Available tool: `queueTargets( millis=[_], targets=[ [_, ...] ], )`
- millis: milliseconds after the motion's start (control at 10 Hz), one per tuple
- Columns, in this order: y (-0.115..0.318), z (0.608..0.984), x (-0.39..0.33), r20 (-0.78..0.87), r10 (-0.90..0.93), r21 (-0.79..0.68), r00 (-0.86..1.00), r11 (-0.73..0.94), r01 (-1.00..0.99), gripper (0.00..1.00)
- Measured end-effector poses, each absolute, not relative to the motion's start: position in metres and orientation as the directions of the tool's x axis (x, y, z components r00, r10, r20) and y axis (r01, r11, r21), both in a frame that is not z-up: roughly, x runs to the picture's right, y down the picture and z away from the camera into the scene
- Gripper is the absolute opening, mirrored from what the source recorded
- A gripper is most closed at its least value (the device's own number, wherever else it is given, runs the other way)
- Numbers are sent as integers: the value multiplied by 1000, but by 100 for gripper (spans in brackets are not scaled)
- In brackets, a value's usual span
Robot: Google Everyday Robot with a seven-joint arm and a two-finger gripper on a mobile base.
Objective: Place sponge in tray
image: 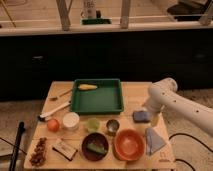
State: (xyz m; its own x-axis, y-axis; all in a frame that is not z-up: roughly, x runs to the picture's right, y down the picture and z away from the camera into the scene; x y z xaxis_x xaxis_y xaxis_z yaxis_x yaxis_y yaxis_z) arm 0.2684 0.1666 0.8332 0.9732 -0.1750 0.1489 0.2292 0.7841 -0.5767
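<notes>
The sponge (141,116) is a small blue-grey block lying on the wooden table, right of the tray. The tray (98,103) is a dark green rectangle with a raised rim at the table's back middle; a yellow corn cob (87,87) lies in its far left corner. My gripper (151,114) hangs from the white arm (175,102) at the table's right edge, just right of the sponge and very close to it. The arm's wrist hides much of the gripper.
An orange bowl (130,144), a dark bowl with something green in it (95,147), a pale blue folded cloth (154,140), a small metal cup (112,125), a green cup (92,124), a white cup (70,120), an orange fruit (53,124), a brown-and-white block (65,149) and utensils (54,110) crowd the table's front and left.
</notes>
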Motion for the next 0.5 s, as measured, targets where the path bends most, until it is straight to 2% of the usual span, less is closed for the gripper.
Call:
queueTargets(
  millis=[500],
  targets=[
    [181, 849, 274, 176, -160, -584, 971, 778, 234, 80]
  ],
)
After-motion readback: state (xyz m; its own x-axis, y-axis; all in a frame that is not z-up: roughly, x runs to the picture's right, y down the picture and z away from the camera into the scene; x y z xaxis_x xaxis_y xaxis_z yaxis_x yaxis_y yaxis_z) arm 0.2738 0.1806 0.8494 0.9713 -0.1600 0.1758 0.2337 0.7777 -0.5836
